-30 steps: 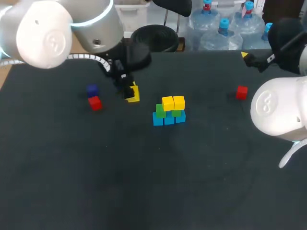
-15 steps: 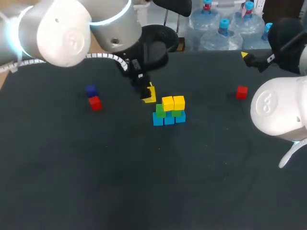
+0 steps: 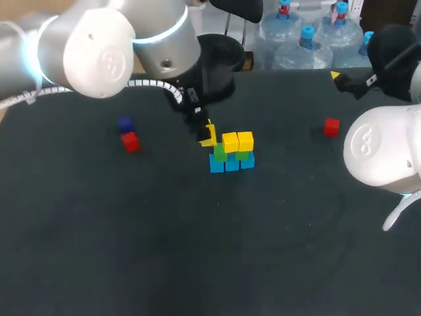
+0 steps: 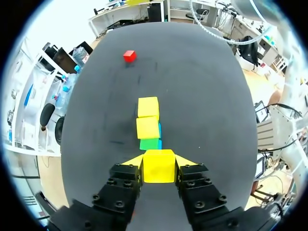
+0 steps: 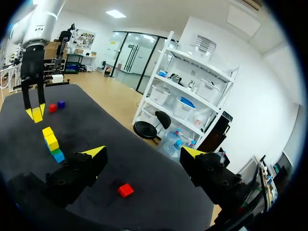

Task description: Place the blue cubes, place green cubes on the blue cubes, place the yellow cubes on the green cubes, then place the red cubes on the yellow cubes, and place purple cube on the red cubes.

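I found the left gripper (image 4: 159,162) pinching a yellow cube (image 4: 159,166) from two sides, one yellow fingertip flat against each opposite face. The cube sat square in the grip, level, with its faces in line with the fingers. It has no long axis. It hung at the left end of the stack (image 3: 231,153), higher than the bare green cube (image 3: 220,153). The two did not touch. The stack's long axis ran across the table (image 3: 197,250) in the head view and straight ahead of the fingers in the left wrist view. Its bottom row was three blue cubes (image 3: 231,164). Green cubes lay on them, and two yellow cubes (image 3: 237,141) lay on the middle and right positions. The table surface was flat, matt and black. On my left side, well apart from the stack, a red cube (image 3: 130,141) lay just beside a purple cube (image 3: 125,123). A second red cube (image 3: 331,126) lay well apart on my right side. Nothing stood between the held cube and the bare green cube. The right gripper (image 5: 143,155) hung over the far right of the table with its jaws spread wide and nothing between them. The second red cube lay on the table, lower than its fingers.
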Robot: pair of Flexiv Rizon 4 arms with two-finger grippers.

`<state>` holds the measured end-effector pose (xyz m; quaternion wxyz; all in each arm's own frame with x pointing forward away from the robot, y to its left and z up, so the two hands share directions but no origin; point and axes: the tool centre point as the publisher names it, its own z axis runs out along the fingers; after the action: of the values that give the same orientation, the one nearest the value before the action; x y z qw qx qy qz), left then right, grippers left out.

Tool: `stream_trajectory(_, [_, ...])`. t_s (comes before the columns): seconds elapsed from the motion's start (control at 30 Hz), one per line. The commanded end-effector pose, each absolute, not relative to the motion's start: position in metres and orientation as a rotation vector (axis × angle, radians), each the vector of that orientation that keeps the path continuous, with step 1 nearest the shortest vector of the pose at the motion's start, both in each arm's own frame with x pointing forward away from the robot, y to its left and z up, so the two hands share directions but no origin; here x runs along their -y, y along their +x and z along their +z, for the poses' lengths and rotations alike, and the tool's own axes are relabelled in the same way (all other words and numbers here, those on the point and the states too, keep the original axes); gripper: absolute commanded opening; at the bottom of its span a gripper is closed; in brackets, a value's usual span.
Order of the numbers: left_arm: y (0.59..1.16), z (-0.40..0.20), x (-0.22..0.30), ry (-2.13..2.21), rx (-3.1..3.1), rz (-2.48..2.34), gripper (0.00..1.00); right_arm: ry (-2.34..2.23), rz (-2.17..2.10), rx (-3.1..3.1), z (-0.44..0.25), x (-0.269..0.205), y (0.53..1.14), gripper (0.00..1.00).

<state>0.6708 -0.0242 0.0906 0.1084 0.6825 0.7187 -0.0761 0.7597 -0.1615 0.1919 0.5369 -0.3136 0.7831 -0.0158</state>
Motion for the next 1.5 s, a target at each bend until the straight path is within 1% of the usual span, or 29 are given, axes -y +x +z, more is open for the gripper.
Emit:
stream_trajectory(0.03, [0.671,0.080,0.026,1.994,-2.125,-0.242,0.00,-0.747,-0.035,-1.863,0.192,0.162,0.760,1.00])
stream_trajectory(0.57, [0.685,0.066,0.031,1.943,-2.170,-0.264,0.00,-0.747,-0.035,-1.863,0.192,0.162,0.760,1.00])
stream_trajectory(0.87, [0.686,0.060,0.037,2.033,-2.136,-0.269,0.00,-0.747,-0.035,-1.863,0.192,0.162,0.760,1.00])
stream_trajectory(1.5, [0.691,0.056,0.043,2.082,-2.122,-0.259,0.00,-0.747,-0.035,-1.863,0.192,0.162,0.760,1.00])
